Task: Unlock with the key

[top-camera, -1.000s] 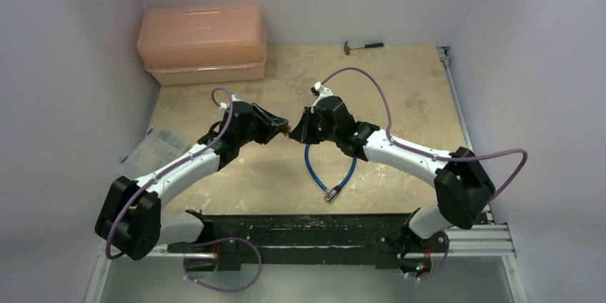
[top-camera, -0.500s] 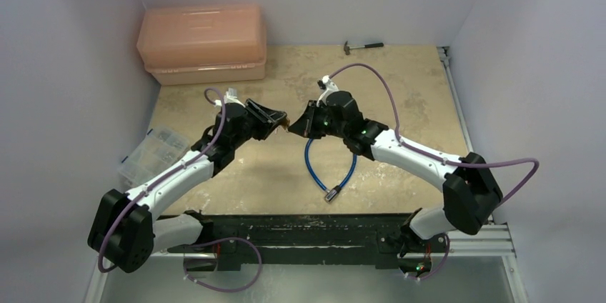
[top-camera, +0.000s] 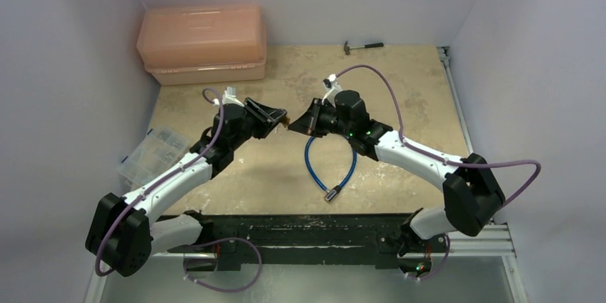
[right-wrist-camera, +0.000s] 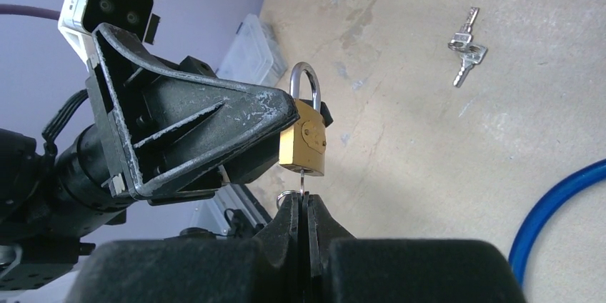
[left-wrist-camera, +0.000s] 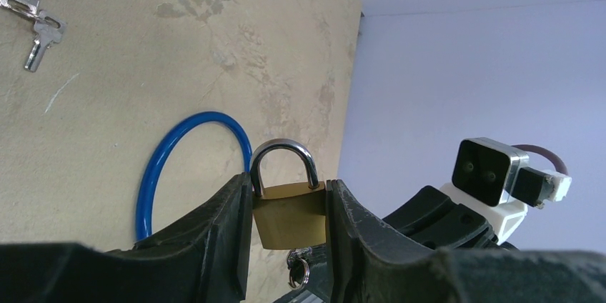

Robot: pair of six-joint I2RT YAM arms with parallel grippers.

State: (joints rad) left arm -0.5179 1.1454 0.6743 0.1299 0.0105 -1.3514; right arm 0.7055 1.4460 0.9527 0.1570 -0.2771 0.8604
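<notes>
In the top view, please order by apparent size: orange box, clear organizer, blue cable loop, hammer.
Largest: orange box
Next: clear organizer and blue cable loop, too alike to rank (organizer partly hidden)
Smallest: hammer

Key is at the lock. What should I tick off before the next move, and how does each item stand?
1. Padlock clamped in the left end effector: ok, its body sits between the jaws with the shackle up.
2. Key gripped by the right end effector: ok, jaws shut on it.
3. Key in the keyhole: ok, the blade enters the padlock's underside.
4. Key fully seated: cannot tell.
5. Shackle released: not ok, both legs sit in the body.
6. Blue cable clear of the padlock: ok, it lies on the table.
</notes>
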